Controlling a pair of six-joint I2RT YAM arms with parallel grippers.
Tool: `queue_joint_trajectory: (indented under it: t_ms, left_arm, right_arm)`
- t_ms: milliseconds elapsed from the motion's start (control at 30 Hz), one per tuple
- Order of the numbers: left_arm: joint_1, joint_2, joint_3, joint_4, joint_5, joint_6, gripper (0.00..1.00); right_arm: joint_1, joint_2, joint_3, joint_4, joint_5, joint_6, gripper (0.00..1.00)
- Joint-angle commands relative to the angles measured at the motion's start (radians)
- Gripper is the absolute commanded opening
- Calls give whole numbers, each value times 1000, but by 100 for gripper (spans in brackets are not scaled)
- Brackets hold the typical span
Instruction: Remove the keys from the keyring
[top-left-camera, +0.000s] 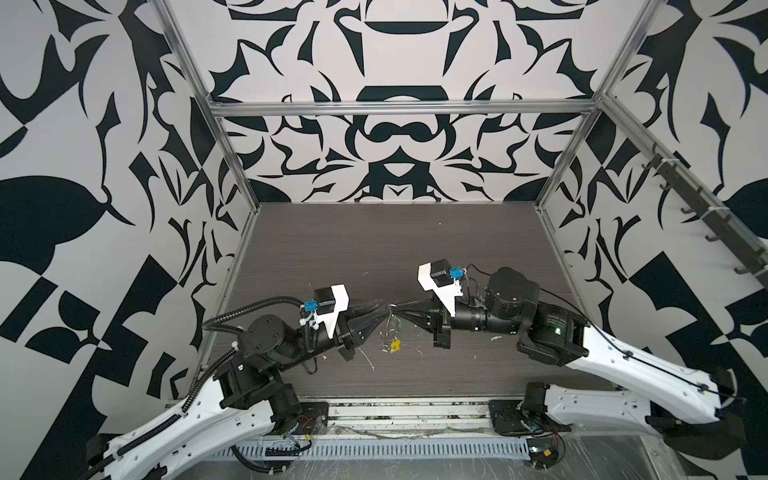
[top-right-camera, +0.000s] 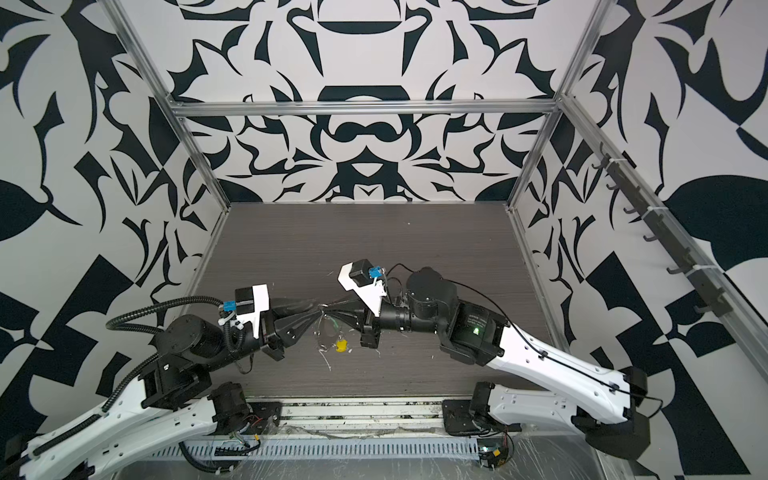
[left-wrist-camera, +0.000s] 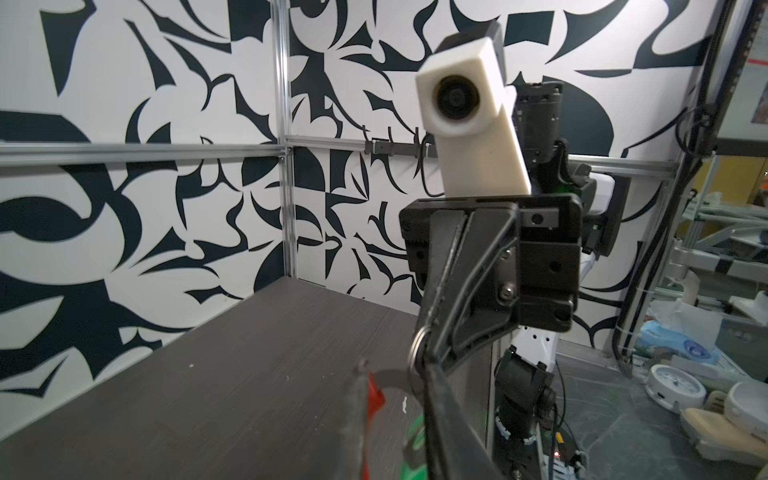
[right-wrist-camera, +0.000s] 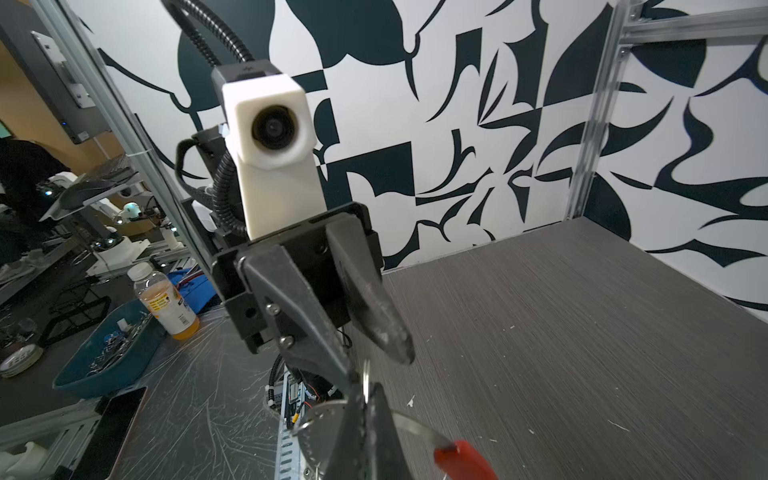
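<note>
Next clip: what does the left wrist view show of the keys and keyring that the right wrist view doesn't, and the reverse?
Only the left wrist view shows the green tag and the right end effector head-on, shut on the keyring. Only the right wrist view shows the left end effector head-on, jaws apart, and the small holes dotting the band. Both show the red strip and the grey band; neither shows the yellow tag, visible in both top views.

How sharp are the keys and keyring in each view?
Right wrist view: keyring sharp, red key softer. Left wrist view: red and green key blurred up close. Both top views: keyring tiny and faint, yellow key clear.
</note>
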Motion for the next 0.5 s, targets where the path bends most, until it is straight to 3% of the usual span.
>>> queue_joint_trajectory:
  t_ms: [0,67,267,367,467]
  left_arm:
    - [-1,-13,16,-19,-77,1,38]
    - [-1,-17,23,-38,-110,2,42]
    - [-1,38,61,-115,-200,-4,50]
    - [8,107,105,-165,-135,-9,48]
    - [84,178,131,-172,-5,-58,46]
  right_arm:
    - [-15,-17,39,-45,92,-21,0]
    - [-68,5,65,-99,54,-21,0]
    - [-349,90,106,-151,-304,47,0]
    - [-395,143,160,-241,-398,-24,0]
    - [-416,178,190,-312,-424,-78,0]
